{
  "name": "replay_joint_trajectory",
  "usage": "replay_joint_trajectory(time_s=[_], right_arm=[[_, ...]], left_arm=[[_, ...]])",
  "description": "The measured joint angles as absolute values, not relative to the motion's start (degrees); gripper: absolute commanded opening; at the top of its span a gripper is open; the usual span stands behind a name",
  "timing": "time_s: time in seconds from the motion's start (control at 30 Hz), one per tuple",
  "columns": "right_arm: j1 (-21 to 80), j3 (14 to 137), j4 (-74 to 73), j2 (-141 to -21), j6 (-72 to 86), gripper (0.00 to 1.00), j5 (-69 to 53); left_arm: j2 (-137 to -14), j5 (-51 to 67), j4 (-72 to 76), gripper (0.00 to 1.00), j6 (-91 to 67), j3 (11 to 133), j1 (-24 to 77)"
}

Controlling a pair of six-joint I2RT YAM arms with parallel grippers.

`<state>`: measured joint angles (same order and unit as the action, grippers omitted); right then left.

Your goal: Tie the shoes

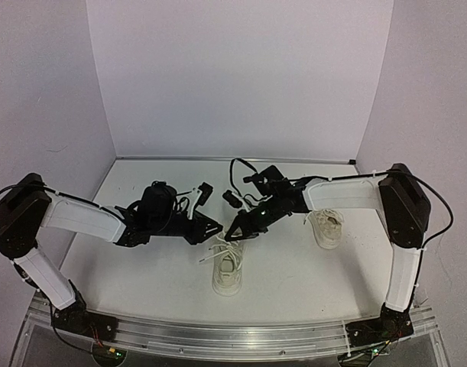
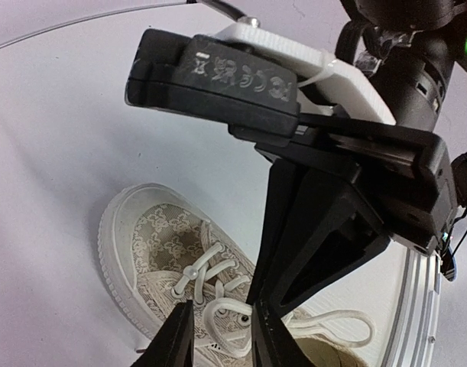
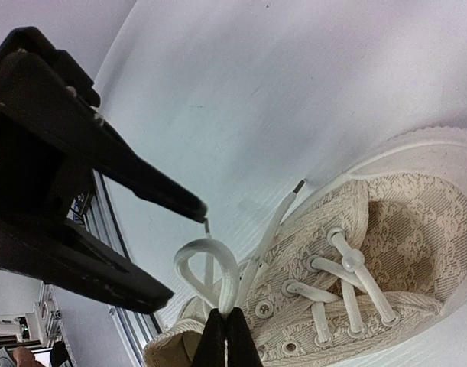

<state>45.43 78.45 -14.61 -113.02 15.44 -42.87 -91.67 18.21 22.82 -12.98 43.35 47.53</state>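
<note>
shoes: two cream sneakers sitting on one white table (image 1: pixel 141 267) | centre shoe (image 1: pixel 227 269) lying between both grippers' tips | second shoe (image 1: pixel 325 227) lying well apart, under the right arm | right gripper (image 3: pixel 226 336) pinching closed on one lace loop (image 3: pixel 208 264) of the centre shoe | left gripper (image 1: pixel 212 228) hovering just beside, its two fingers standing apart

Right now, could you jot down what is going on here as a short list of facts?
Near shoe: below both grippers, laces untied
Other shoe: apart, further right, no gripper on it
Right gripper: shut on a lace loop of the near shoe
Left gripper: open, beside that loop
Bow: not yet tied
</note>
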Motion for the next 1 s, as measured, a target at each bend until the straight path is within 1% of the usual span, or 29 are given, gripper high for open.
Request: replay_joint_trajectory(time_s=[0.2, 0.47, 0.6, 0.67, 0.73, 0.8, 0.83, 0.9, 0.93, 0.97, 1.0], right_arm=[[45.4, 79.8, -14.7, -113.9, 15.4, 0.0, -42.9], [45.4, 80.6, -14.6, -114.5, 15.0, 0.0, -43.1], [45.4, 80.6, -14.6, -114.5, 14.8, 0.0, -43.2], [45.4, 80.6, -14.6, -114.5, 14.8, 0.0, -43.3], [45.4, 80.6, -14.7, -114.5, 14.7, 0.0, -43.2], [45.4, 80.6, -15.1, -114.5, 14.6, 0.05, -43.1], [45.4, 80.6, -15.1, -114.5, 14.6, 0.1, -43.1], [45.4, 80.5, -15.0, -114.5, 14.3, 0.22, -43.1], [45.5, 80.3, -14.9, -114.3, 14.8, 0.32, -42.9], [45.5, 79.6, -14.6, -113.8, 14.6, 0.37, -42.6], [45.5, 78.5, -14.6, -113.0, 14.8, 0.4, -42.2]], left_arm=[[-89.4, 17.4, 19.7, 0.44, -11.3, 44.9, 47.0], [-91.0, 20.0, 15.8, 0.42, -10.6, 46.6, 46.0], [-93.4, 21.3, 15.4, 0.38, -11.0, 47.8, 46.0], [-94.4, 22.0, 15.4, 0.3, -11.5, 48.2, 46.0], [-95.4, 22.8, 15.5, 0.17, -11.9, 48.6, 46.0], [-96.0, 23.5, 15.7, 0.04, -12.4, 48.8, 46.0], [-96.2, 23.6, 15.7, 0.0, -12.4, 48.8, 46.0], [-96.3, 23.7, 15.7, 0.0, -12.4, 48.8, 45.9], [-96.3, 23.6, 15.7, 0.0, -12.7, 48.8, 45.9], [-96.3, 23.5, 15.7, 0.0, -12.7, 48.7, 45.9], [-96.3, 23.3, 15.7, 0.0, -12.8, 48.7, 45.9]])
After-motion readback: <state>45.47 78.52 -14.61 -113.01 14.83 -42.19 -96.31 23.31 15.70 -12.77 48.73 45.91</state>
